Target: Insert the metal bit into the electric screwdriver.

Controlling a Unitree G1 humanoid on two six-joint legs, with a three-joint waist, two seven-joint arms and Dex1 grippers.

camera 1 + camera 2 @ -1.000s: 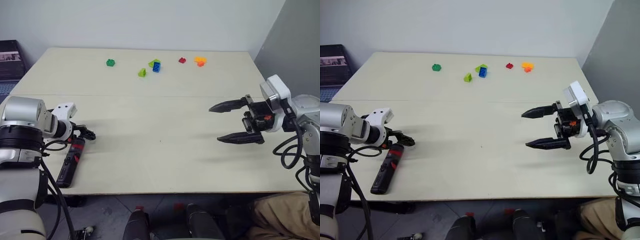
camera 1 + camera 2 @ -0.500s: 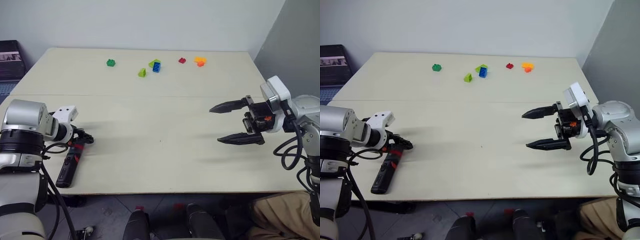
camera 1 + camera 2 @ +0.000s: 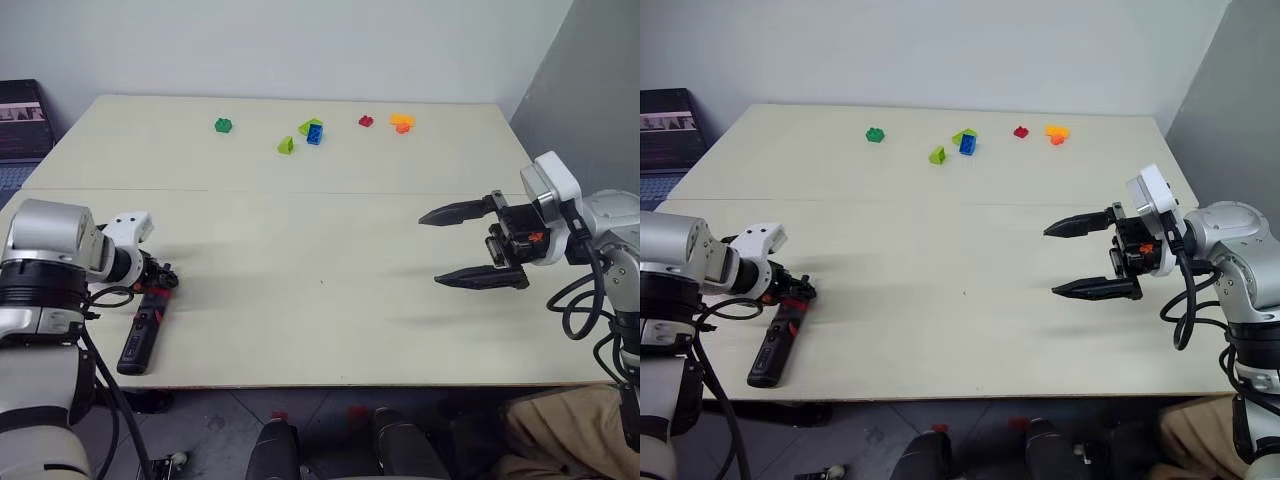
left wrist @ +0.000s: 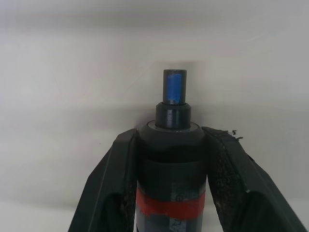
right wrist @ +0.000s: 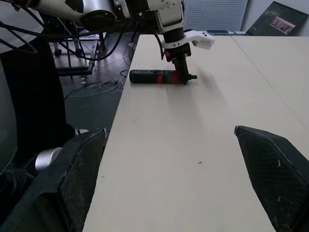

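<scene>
Where the desk [image 3: 320, 230] meets its near left edge, the screwdriver [image 3: 142, 327] is seen lying flat, pinched near its tip by the left end effector [image 3: 158, 281]. The right end effector [image 3: 437, 246] is held spread wide above the desk's right side, nothing gripped.

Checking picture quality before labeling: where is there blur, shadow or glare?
Left wrist view: screwdriver sharp, table behind it hazy. Right wrist view: own fingers blurred, left gripper clear. Left eye view: soft shadows under the right gripper, no glare.
</scene>
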